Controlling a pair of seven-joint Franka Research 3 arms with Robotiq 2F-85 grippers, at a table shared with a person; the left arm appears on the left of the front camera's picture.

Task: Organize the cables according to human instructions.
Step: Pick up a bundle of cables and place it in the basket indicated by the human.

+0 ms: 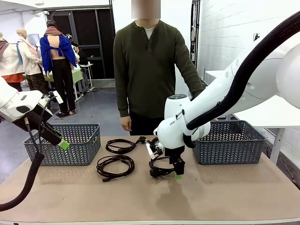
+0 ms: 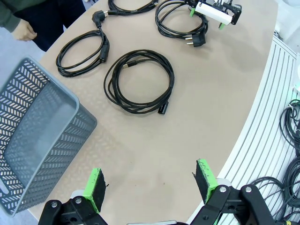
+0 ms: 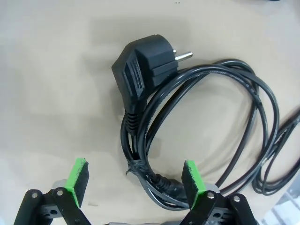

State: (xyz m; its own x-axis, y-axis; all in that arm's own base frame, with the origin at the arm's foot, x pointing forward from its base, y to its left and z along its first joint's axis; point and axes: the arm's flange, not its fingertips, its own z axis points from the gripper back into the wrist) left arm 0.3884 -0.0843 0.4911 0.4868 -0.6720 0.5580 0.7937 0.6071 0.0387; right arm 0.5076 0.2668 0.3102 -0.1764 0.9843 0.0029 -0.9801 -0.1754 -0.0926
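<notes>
A white brick wall (image 1: 225, 37) stands right, dark glazed doors (image 1: 91, 33) far left, above grey floor (image 1: 96, 110).

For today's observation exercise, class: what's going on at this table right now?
The right gripper is down over one coiled cable near the middle of the table, jaws open on either side of its cord, nothing gripped yet. The left gripper hangs open near the left basket. Other coils lie loose nearby, and a person stands at the far side.
</notes>
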